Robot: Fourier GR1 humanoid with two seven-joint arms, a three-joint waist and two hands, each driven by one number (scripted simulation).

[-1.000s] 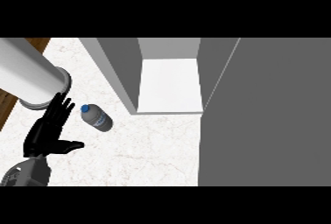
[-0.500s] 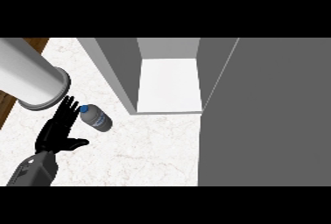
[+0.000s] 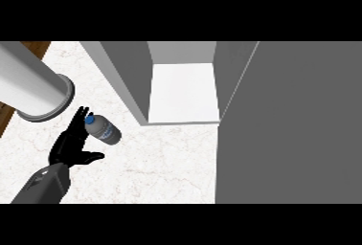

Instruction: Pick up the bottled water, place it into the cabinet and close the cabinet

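Note:
The water bottle (image 3: 104, 130) stands upright on the marble counter (image 3: 155, 162), its blue cap pointing up. My left hand (image 3: 72, 146) is just left of it, open, with straight fingers (image 3: 80, 118) reaching alongside the cap and the thumb spread out below the bottle. I cannot tell whether the fingers touch it. The cabinet (image 3: 182, 91) stands open behind the bottle, showing a white floor inside. Its grey door (image 3: 290, 124) swings out and fills the right side of the view. My right hand does not show.
A large pale grey cylinder (image 3: 28, 86) crosses the upper left corner, just beyond my fingertips. The cabinet's grey side wall (image 3: 124, 79) stands between the bottle and the opening. A brown strip (image 3: 5, 119) edges the counter at the far left.
My left hand has moved forward and to the right, from apart from the bottle to close beside it. The bottle and the cabinet door have stayed in place.

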